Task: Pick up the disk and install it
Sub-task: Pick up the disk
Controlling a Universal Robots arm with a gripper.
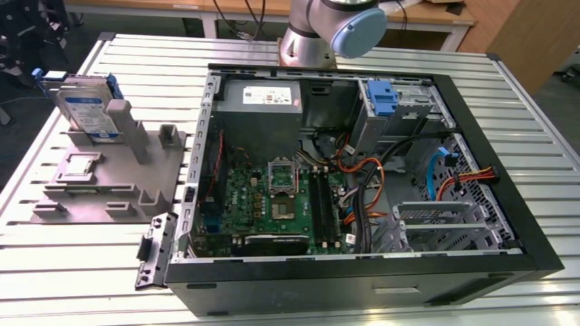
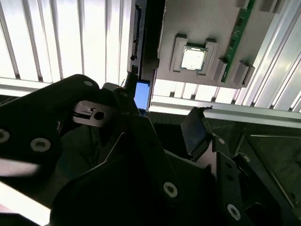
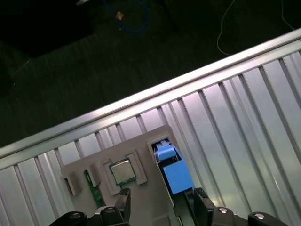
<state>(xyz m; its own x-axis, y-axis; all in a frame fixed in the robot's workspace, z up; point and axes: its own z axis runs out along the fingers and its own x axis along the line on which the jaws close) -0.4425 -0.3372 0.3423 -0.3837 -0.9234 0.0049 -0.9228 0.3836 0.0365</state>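
Standing on edge in a grey holder [image 3: 146, 193], disk [image 3: 174, 174] (blue frame uppermost) sits beyond the claw [image 3: 162, 205], roughly in line with its gap. Claw fingers [image 3: 124, 203] apart, gripping nothing; chip [image 3: 121, 172] lies beside disk.

The arm [image 1: 313, 34] stands at the far side in the exterior view, near the middle. Its grey joint [image 1: 303, 42] carries a pale blue cap [image 1: 360, 30] facing the near right, and the upper part runs out of frame. In the first wrist view the gripper [image 3: 162, 207] points downward, its two black fingers [image 3: 123, 203] spread apart.
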